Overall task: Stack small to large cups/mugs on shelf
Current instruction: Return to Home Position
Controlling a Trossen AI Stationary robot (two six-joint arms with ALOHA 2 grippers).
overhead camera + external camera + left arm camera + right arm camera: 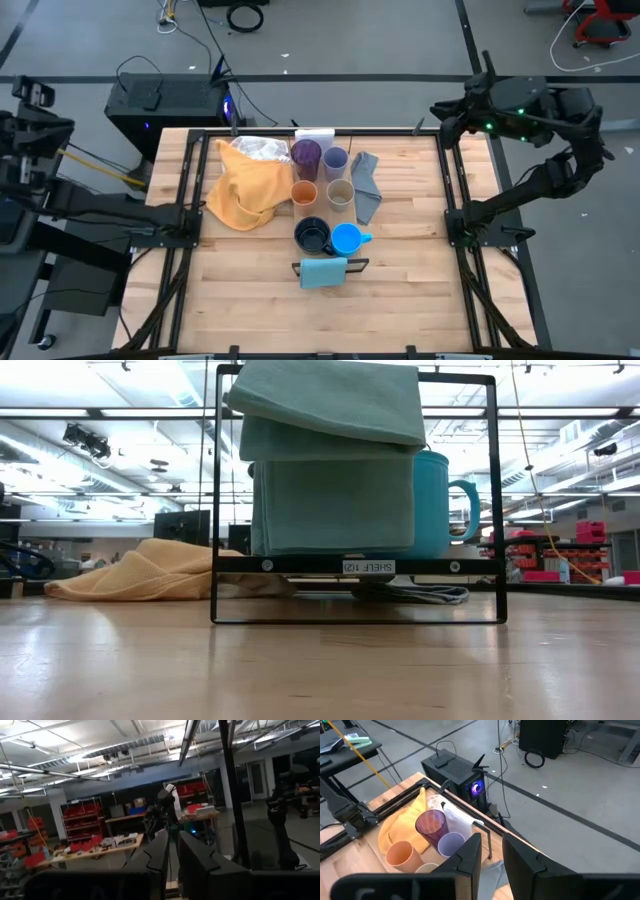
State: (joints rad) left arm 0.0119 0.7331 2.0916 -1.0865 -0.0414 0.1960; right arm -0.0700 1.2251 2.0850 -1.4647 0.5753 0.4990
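All 6 on shelf [322, 213], mid worktop [400, 290]: purple tumbler [306, 153], lavender cup [335, 158] far; orange cup [304, 192], beige cup [340, 192] mid; navy mug [312, 236], bright blue mug [346, 239] near. Placing looks done. Left pincer [173, 834], right pincer [491, 837] off to sides, slightly apart, empty.

In the low view, the folded teal cloth [335, 470] hanging on the thin black metal frame [497, 500] blocks almost everything behind it. Only the handle side of the bright blue mug [445, 500] shows past the cloth's edge, and the other cups cannot be seen. In the right wrist view the right gripper [491, 839] covers the pale beige cup [427, 868] except a sliver of rim. The dark left arm [25, 140], well away from the cloth, is cut by the high view's edge.
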